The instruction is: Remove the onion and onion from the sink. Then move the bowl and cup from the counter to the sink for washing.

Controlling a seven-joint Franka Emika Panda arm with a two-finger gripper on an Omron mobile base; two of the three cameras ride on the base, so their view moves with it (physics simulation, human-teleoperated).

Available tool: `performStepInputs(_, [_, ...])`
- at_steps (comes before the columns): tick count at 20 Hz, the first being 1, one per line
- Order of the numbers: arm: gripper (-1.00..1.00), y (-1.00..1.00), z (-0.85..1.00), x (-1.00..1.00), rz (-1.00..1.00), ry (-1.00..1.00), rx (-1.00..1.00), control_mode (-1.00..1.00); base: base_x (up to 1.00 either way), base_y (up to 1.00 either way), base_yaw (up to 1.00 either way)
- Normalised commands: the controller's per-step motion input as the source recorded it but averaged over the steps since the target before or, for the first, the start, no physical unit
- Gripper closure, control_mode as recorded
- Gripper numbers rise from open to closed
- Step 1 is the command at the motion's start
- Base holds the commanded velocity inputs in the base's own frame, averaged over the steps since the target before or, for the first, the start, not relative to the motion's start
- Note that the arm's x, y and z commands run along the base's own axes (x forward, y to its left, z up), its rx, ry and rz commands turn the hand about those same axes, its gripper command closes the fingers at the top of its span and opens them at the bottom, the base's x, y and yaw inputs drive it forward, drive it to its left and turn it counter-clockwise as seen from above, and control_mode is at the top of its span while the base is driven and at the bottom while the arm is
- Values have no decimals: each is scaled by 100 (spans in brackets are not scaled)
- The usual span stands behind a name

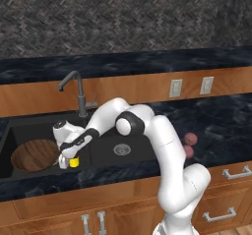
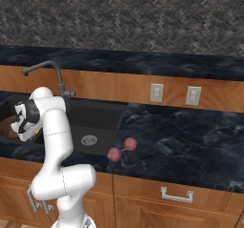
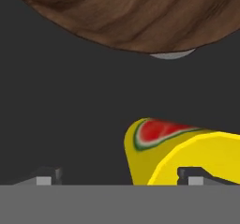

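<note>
The black sink (image 1: 104, 154) holds the wooden bowl (image 1: 33, 155) in its left basin. My gripper (image 1: 66, 160) hangs low in that basin just right of the bowl, with the small yellow cup (image 1: 74, 162) right beside its fingers. In the hand view the gripper (image 3: 121, 178) is open, its tips wide apart. The cup (image 3: 183, 153), with a watermelon picture, stands upright on the dark basin floor by the right fingertip (image 3: 196, 176), and the bowl (image 3: 126, 17) is ahead of it. Both onions (image 1: 191, 139) (image 1: 188, 152) rest on the counter right of the sink, also seen as onions (image 2: 130, 143) (image 2: 114, 154).
A grey gooseneck faucet (image 1: 78, 94) stands behind the sink. The right basin shows its metal drain (image 1: 121, 149). Dark stone counter (image 2: 190, 141) stretches right of the onions, with wall outlets (image 2: 156, 92) above and cabinet drawers (image 1: 231, 180) below.
</note>
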Motion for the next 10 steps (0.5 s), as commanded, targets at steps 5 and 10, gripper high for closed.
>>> performStepInputs(5, [-100, -1, 21, -5, 0, -1, 0, -100, 0, 0, 0])
performStepInputs(10, [-100, 1, 28, -10, 0, -4, 0, -100, 0, 0, 0])
